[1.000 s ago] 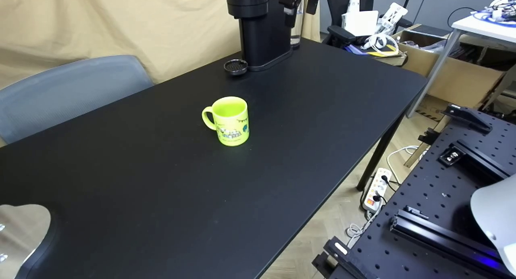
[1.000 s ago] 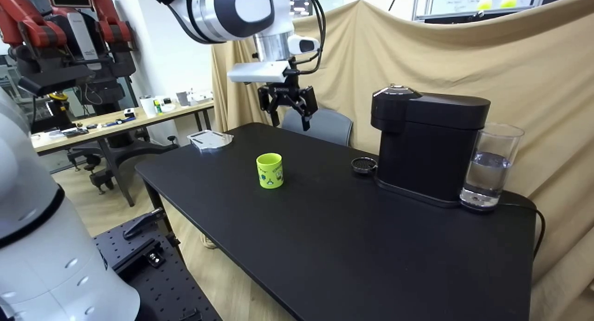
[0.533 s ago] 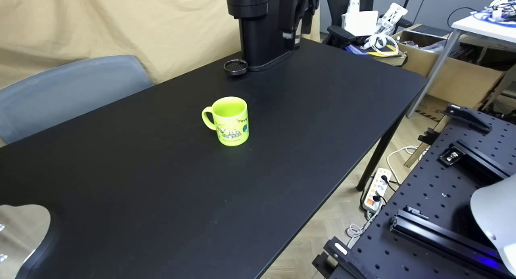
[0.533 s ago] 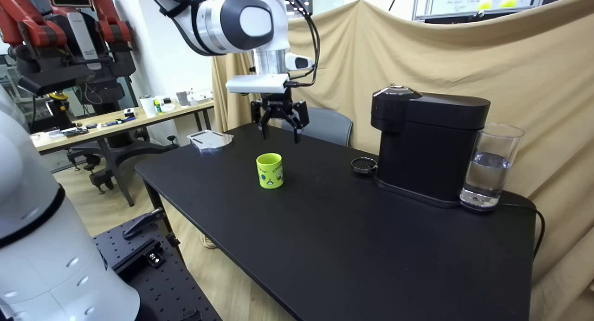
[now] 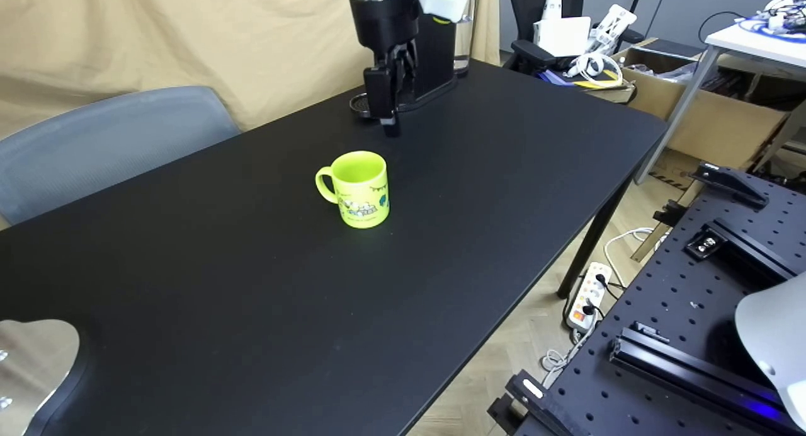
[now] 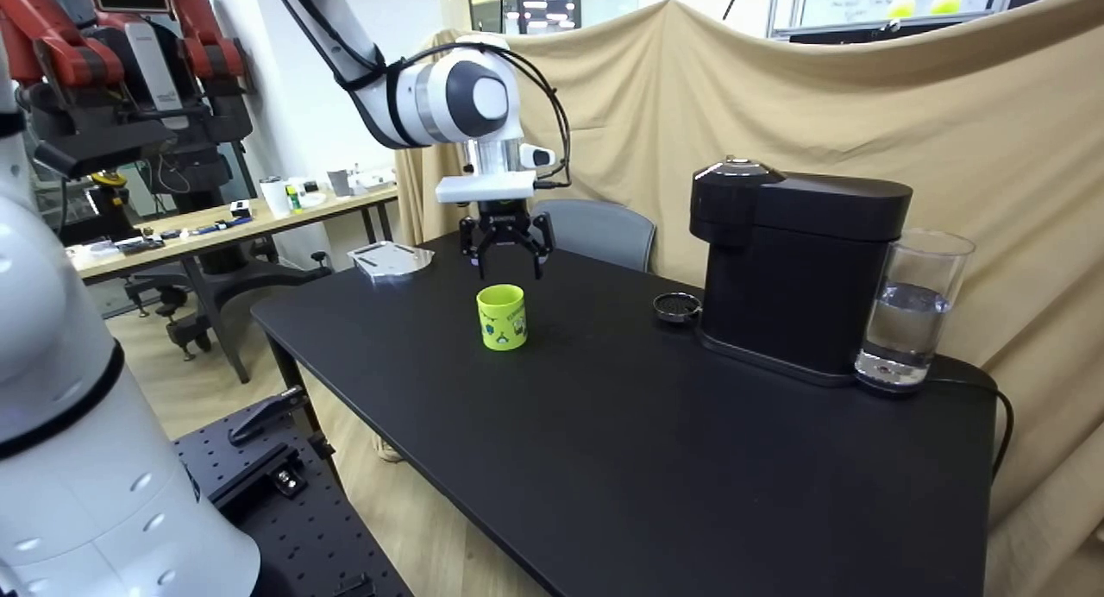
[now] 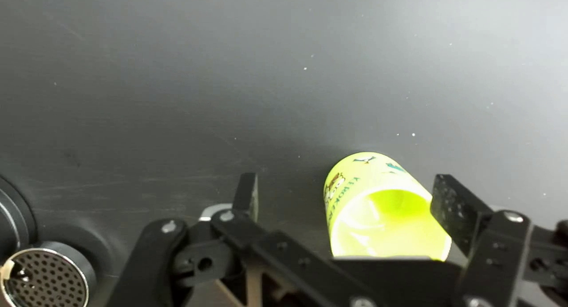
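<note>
The gripper (image 6: 510, 273) hangs above the black table (image 6: 655, 459), pointing down, its two fingers (image 7: 457, 205) spread wide with nothing held between them. Nearest to it is a yellow-green mug (image 6: 501, 321), standing upright on the table; in both exterior views a gap shows between the fingers and its rim, while the wrist view frames it between the fingers, closer to the one on that picture's right side. Cartoon prints (image 5: 360, 209) mark the mug, and its handle (image 5: 319, 183) shows in an exterior view. Farther off stands a black coffee machine (image 6: 793, 286), with a round perforated drip tray (image 6: 677, 306) at its front foot and, behind its body, a tall clear tank (image 6: 931, 260) partly filled with water (image 6: 901, 334). A shiny metal plate (image 6: 391, 259) lies at the table's opposite end, and a grey chair (image 6: 595, 230) stands beside the table, before a beige curtain (image 6: 776, 131).
</note>
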